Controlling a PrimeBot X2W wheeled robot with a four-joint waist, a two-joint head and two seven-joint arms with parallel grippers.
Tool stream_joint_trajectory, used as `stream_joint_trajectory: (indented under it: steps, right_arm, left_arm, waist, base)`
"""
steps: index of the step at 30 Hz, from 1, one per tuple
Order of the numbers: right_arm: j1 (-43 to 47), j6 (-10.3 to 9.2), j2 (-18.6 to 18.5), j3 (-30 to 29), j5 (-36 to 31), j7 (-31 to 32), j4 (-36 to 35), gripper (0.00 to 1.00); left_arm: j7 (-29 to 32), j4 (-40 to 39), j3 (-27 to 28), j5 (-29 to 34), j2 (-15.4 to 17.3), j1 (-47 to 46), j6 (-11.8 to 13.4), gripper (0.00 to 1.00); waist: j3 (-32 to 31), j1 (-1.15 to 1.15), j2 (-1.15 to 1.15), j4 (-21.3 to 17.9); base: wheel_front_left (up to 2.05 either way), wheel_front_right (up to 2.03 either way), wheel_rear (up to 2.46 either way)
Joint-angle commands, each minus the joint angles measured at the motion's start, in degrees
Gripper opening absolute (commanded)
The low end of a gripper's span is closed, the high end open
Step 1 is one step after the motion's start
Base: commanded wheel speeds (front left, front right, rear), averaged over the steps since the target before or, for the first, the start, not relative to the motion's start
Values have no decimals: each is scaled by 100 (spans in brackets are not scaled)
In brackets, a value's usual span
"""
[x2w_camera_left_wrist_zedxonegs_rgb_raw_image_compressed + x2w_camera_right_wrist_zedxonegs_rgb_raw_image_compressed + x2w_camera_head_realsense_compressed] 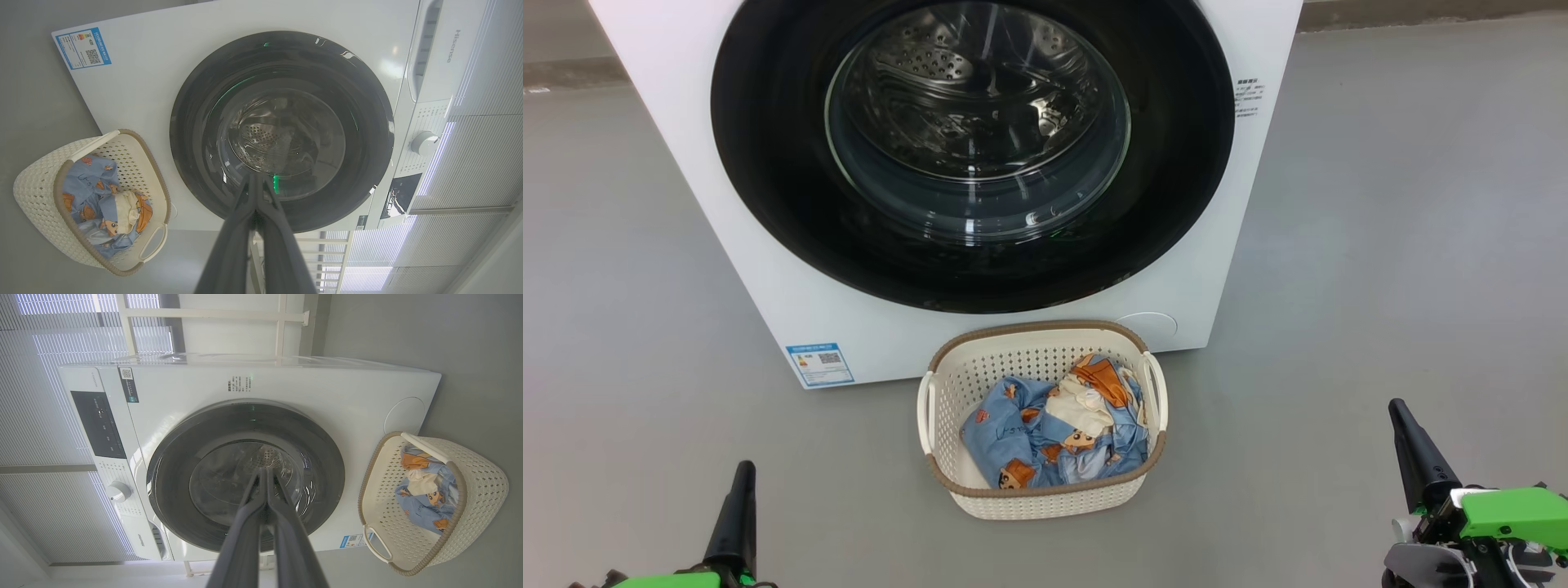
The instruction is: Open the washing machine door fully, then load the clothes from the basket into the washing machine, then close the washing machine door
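Round washing machine door shut on the washing machine, clothes heaped in the basket just before it (grey floor), left gripper and right gripper fingers pinched together, empty

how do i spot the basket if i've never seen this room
Find the big white washing machine with the round black door. On the floor just in front sits the basket. It is cream perforated plastic with a brown rim, holding light blue printed clothes.
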Motion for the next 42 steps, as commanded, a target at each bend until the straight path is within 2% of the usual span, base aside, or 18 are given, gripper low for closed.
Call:
stream_joint_trajectory:
  steps: [1, 42]
  right_arm:
    - [-301, 28, -58, 104, -25, 29, -142, 0]
    - [-301, 28, -58, 105, -23, 28, -142, 0]
  left_arm:
    - [38, -177, 188, -41, 46, -248, -39, 0]
    - [36, -177, 186, -42, 46, -248, -39, 0]
  waist:
    - [0, 0, 0, 0]
    - [0, 0, 0, 0]
  base:
    - [0, 0, 0]
    - [0, 0, 0]
